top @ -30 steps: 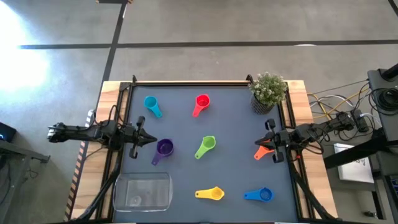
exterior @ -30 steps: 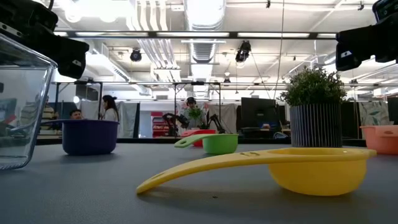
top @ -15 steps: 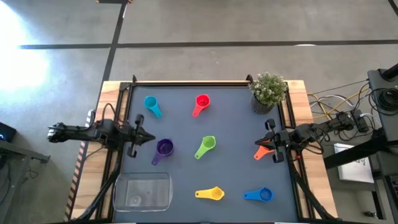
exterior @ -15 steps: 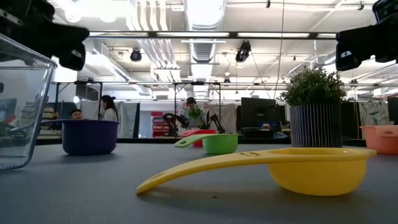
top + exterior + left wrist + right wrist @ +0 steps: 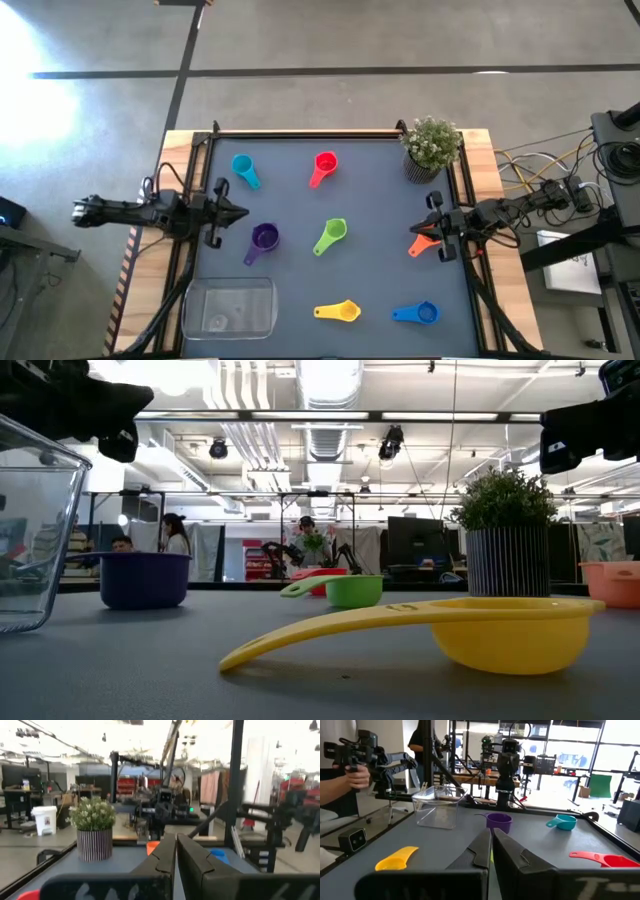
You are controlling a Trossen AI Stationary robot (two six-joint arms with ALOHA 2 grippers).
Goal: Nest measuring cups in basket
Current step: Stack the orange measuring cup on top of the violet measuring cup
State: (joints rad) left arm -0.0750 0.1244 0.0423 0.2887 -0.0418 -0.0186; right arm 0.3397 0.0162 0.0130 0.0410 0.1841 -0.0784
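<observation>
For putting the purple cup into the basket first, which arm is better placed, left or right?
The left, probably. The left gripper, shut, hangs at the table's left edge, close to the purple cup and the basket. The right gripper, shut, is over the orange cup, opposite.

Seven cups [image 5: 330,236] scattered; clear basket [image 5: 229,307] apparently empty.

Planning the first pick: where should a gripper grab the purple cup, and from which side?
Probably the purple cup by its flat handle, which points toward the basket. Descend from above, fingers across the handle's thin width. The left gripper, shut now, sits closest.
</observation>
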